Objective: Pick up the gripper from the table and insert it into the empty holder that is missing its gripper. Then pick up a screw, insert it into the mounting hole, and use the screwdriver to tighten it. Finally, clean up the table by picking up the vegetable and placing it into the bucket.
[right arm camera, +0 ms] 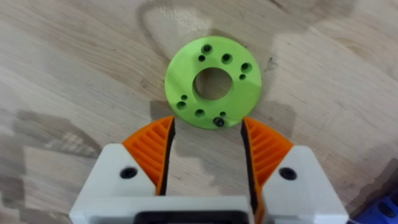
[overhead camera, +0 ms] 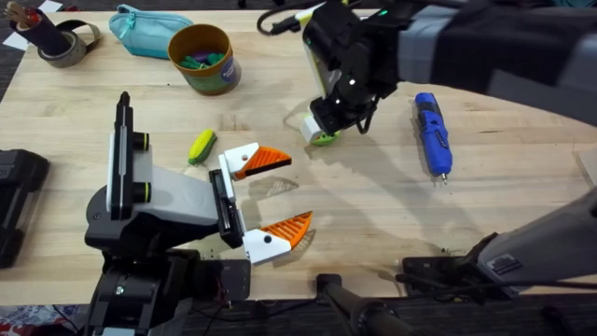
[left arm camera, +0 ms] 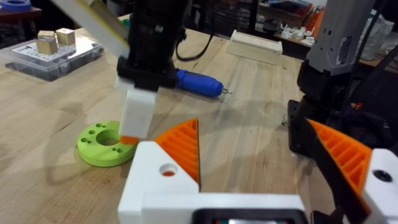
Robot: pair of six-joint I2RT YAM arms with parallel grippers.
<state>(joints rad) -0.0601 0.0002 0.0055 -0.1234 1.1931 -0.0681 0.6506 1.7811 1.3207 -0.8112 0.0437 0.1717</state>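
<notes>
My right gripper (overhead camera: 322, 129) hangs open just above a lime-green disc with holes (right arm camera: 212, 82), which lies flat on the table. A small dark screw (right arm camera: 219, 122) sits in one of the disc's rim holes, close to the fingertips. The blue screwdriver (overhead camera: 432, 131) lies to the disc's right. The yellow-green vegetable (overhead camera: 201, 146) lies left of centre, and the mustard bucket (overhead camera: 203, 58) stands beyond it, holding coloured bits. My left gripper (overhead camera: 284, 191) is open and holds nothing, low over the table near the front. The loose gripper and the holder are out of view.
A teal zip pouch (overhead camera: 149, 30) and a tape roll (overhead camera: 65, 42) sit at the back left. A black case (overhead camera: 19, 201) lies at the left edge. In the left wrist view, a clear box with wooden blocks (left arm camera: 50, 50) stands far off.
</notes>
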